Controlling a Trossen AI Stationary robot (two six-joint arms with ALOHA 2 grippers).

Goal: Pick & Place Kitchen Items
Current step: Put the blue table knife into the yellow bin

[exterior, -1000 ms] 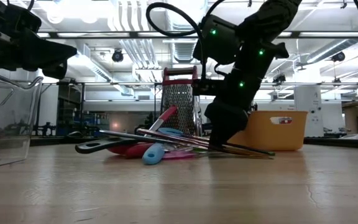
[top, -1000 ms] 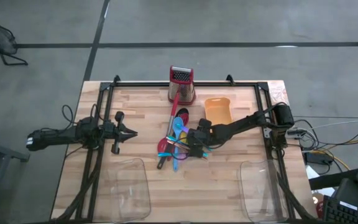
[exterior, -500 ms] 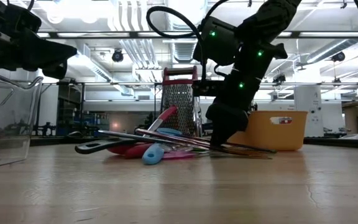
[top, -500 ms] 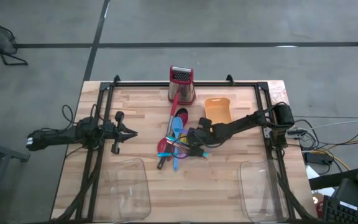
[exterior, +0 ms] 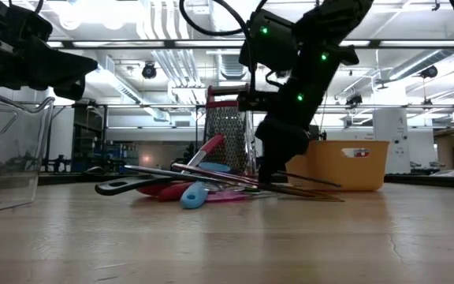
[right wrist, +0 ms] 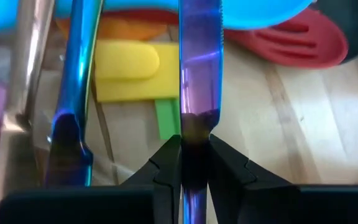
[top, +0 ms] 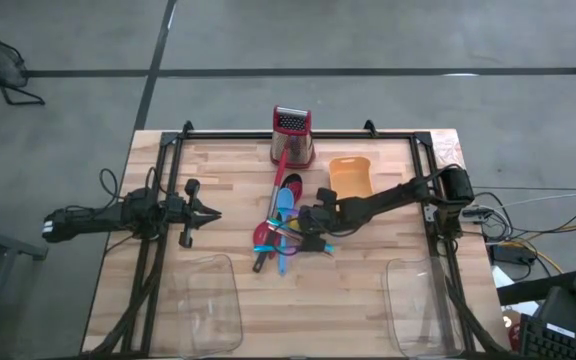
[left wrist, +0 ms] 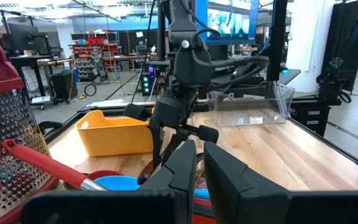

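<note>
Right wrist view showed the right hand (right wrist: 193, 163) pinching an iridescent knife (right wrist: 199, 68) within the utensil pile (top: 283, 225) at mid-tabletop (top: 228, 190). Lifting might drag crossed neighbours, since they overlapped it. The left hand (top: 208, 212) waited, fingers nearly together.

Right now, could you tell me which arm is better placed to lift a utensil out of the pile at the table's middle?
The right. Its gripper is already at the pile, fingers shut on an iridescent purple-blue metal knife. The left gripper waits apart from the pile of mixed colourful utensils, holding nothing.
</note>
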